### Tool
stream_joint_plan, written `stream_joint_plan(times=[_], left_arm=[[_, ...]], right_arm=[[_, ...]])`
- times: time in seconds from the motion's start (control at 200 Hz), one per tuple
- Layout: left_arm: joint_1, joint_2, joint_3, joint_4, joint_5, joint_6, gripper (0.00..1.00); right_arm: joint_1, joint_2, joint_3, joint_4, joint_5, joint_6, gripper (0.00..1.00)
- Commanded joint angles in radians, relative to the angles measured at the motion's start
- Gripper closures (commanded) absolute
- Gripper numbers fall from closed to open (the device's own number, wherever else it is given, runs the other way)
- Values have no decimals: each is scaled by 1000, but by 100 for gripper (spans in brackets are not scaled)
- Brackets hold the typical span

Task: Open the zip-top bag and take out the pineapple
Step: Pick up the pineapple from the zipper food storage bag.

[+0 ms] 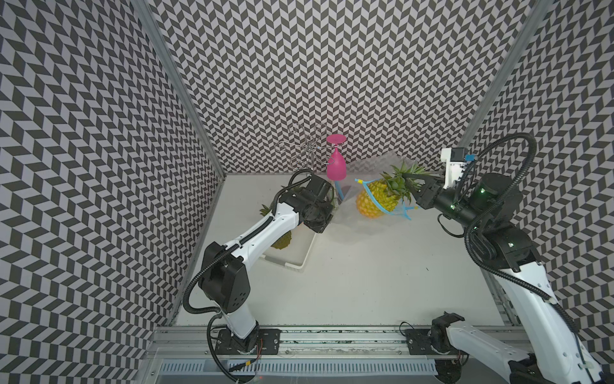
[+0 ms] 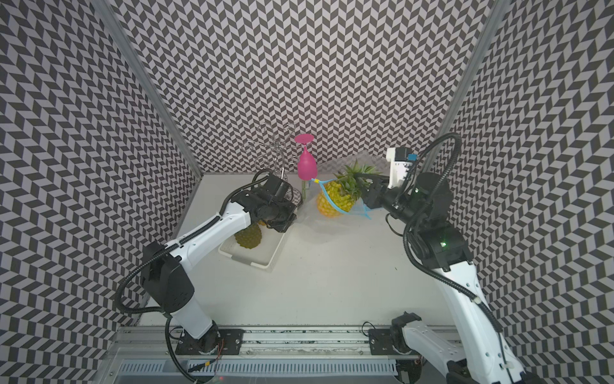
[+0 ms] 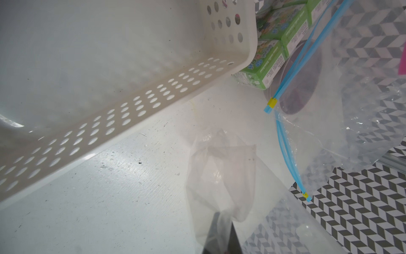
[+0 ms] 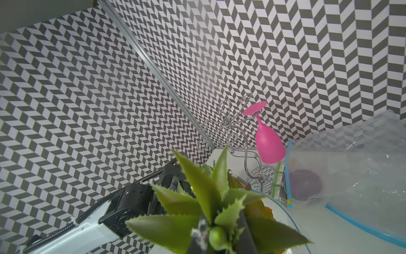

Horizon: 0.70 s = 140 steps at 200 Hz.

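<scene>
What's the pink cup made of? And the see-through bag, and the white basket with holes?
Pink goblet: probably plastic; opaque, matte, evenly coloured.
Zip-top bag: thin clear plastic film; it crinkles, glints, and the wall pattern shows through.
White basket: likely moulded plastic; smooth, dull sheen, neat round holes.

The left tool (image 3: 222, 240) is cut off by its wrist picture's edge, two dark blurred fingers showing through the zip-top bag (image 3: 219, 176) film; in both top views its own wrist hides it. The right tool (image 4: 222, 239) is blurred too, buried among pineapple (image 4: 197, 198) leaves that cover most of the fruit. The left arm (image 1: 265, 226) hides much of the second pineapple (image 1: 282, 242) in the basket (image 1: 292, 265). Print on the green boxes (image 3: 270, 63) is unreadable; a dark round thing (image 3: 303, 88), possibly a lid, lies behind film.
</scene>
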Motion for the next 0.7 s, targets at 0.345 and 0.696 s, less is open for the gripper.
stream_joint_plan(times=[0.345, 0.696], left_arm=[[-4, 81, 47, -87, -156, 78, 100], [-76, 142, 145, -30, -150, 85, 100]], right_arm=[[-31, -64, 147, 66, 54, 78, 100], [-31, 41, 258, 72, 111, -8, 100]])
